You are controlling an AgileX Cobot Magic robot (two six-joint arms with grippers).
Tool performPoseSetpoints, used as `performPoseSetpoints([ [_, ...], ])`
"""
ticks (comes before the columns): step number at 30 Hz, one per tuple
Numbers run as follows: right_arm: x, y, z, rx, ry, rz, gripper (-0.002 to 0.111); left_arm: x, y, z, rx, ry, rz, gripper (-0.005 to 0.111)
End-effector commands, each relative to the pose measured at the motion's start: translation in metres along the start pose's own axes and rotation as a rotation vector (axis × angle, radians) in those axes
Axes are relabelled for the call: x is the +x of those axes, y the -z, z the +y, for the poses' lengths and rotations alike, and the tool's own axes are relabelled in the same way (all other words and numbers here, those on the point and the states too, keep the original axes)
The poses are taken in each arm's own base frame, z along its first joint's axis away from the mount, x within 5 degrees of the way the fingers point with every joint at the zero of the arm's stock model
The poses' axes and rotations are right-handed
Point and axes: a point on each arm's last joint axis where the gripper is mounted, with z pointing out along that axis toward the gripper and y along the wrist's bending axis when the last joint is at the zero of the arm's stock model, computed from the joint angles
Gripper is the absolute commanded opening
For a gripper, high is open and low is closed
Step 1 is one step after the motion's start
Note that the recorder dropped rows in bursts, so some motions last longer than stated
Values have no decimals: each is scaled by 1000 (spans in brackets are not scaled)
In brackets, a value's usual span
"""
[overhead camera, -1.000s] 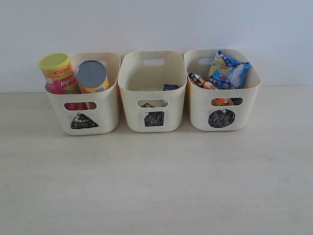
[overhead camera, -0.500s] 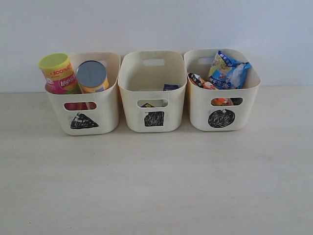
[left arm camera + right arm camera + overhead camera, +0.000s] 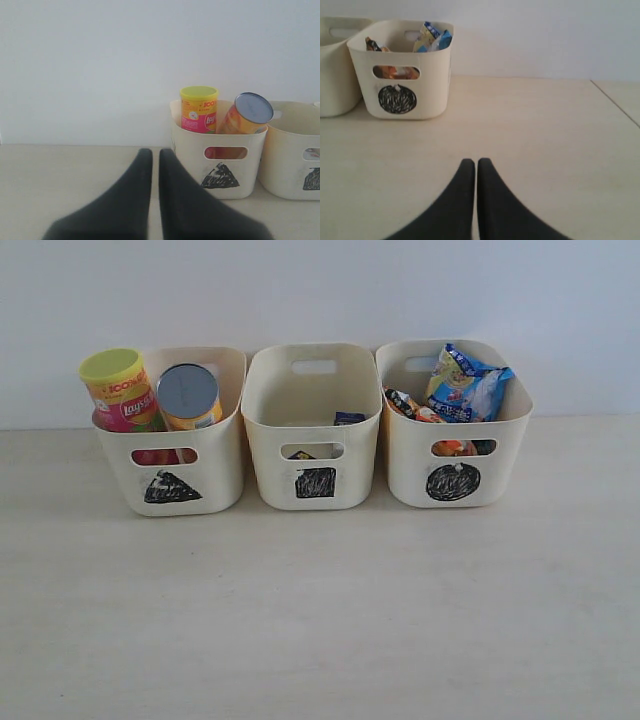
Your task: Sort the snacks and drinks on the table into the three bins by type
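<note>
Left claw and right claw are both being shown clenched, with nothing being gripped, well above the bench. Ahead of the left claw, the triangle bin is being occupied by two chip tubes: one pink tube with a yellow-green lid, and one yellow-orange tube leaning beside it. Ahead of the right claw, the circle bin is being filled by two noodle packets, the blue packet and the orange-black packet. Between those bins, the square bin is being used for the drinks. Only a dark carton corner and, through the handle hole, a dark and yellow patch are being seen there, so two cartons cannot be confirmed. Three bins are being counted, nothing loose is being seen on the bench, and the sorting is being judged as finished or nearly so.
</note>
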Motion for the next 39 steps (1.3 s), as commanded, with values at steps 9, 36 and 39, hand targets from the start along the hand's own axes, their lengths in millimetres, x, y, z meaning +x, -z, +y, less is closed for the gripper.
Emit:
performPoseSetpoints([
  [9, 8, 1, 0, 2, -61, 81, 0, 1, 0, 0, -3, 14, 0, 4],
  [36, 8, 1, 0, 1, -36, 80, 0, 1, 0, 0, -3, 14, 0, 4],
  [39, 8, 1, 0, 1, -36, 80, 0, 1, 0, 0, -3, 14, 0, 4],
])
